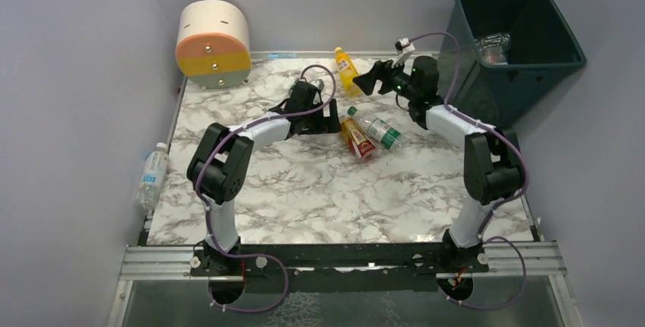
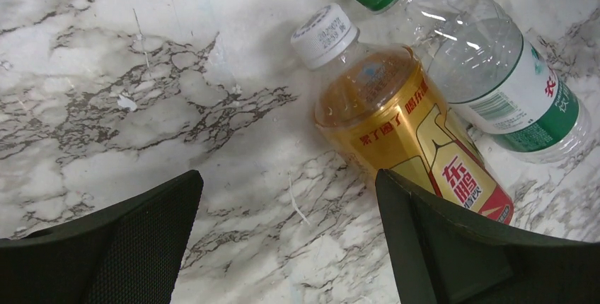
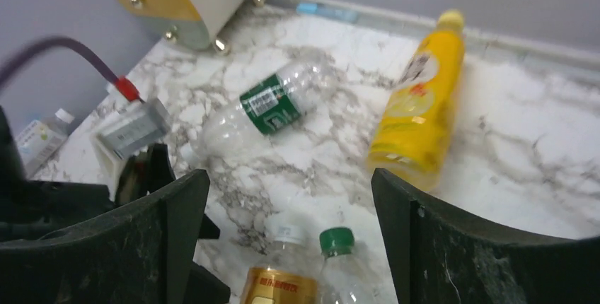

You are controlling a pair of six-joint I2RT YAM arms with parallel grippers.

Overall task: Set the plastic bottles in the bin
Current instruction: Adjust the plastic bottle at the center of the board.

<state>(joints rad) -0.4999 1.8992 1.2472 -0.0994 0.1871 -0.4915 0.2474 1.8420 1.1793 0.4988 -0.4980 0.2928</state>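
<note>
Amber-filled bottle [image 2: 396, 127] beside empty green-capped bottle [image 2: 488, 71], table centre; bin [image 1: 544, 19] at two o'clock. Likely weighty, slick, round; grip mid-label. Left gripper [image 2: 283, 240] and right gripper [image 3: 283, 240]: jaws apart, nothing held.

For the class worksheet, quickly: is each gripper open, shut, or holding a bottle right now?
Left gripper: open, holding nothing.
Right gripper: open, holding nothing.
</note>
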